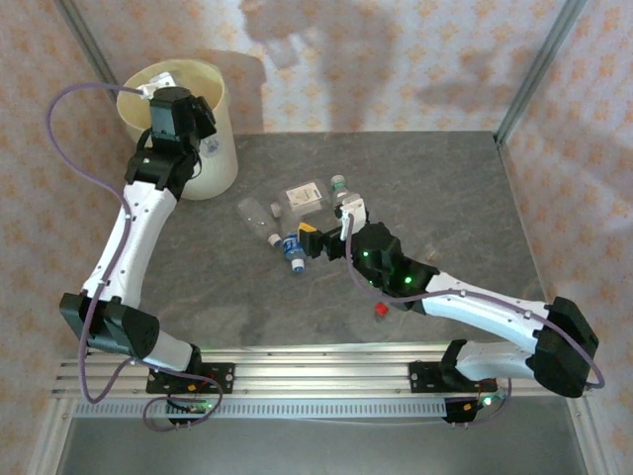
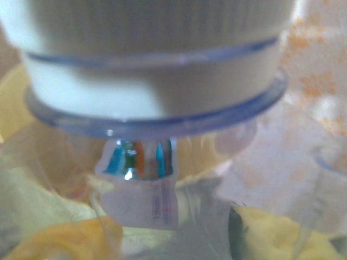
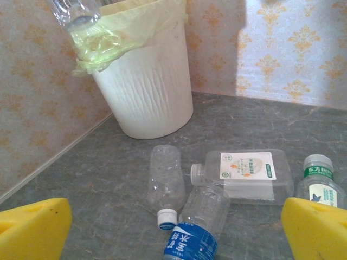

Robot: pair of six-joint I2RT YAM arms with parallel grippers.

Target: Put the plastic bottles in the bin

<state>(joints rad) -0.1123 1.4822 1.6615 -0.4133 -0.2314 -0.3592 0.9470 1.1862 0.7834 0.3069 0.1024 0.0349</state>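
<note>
The bin (image 1: 203, 158) (image 3: 146, 81), cream with a yellow liner, stands at the table's back left. My left gripper (image 1: 178, 114) (image 2: 168, 238) hangs over its rim, shut on a clear, white-capped plastic bottle (image 2: 157, 179), whose lower end hangs above the liner (image 3: 73, 13). Several bottles lie mid-table: a clear one (image 1: 262, 220) (image 3: 165, 181), a blue-labelled one (image 1: 293, 252) (image 3: 200, 222), a flat white-labelled one (image 1: 305, 196) (image 3: 244, 173) and a green-labelled one (image 1: 339, 186) (image 3: 320, 181). My right gripper (image 1: 321, 237) (image 3: 176, 222) is open just in front of them, its yellow fingers (image 3: 35, 227) wide apart.
A small red cap (image 1: 380, 310) lies on the grey tabletop beside the right forearm. Patterned walls and metal frame posts (image 1: 534, 69) close in the table at the back and sides. Bare table lies to the right of the bottles.
</note>
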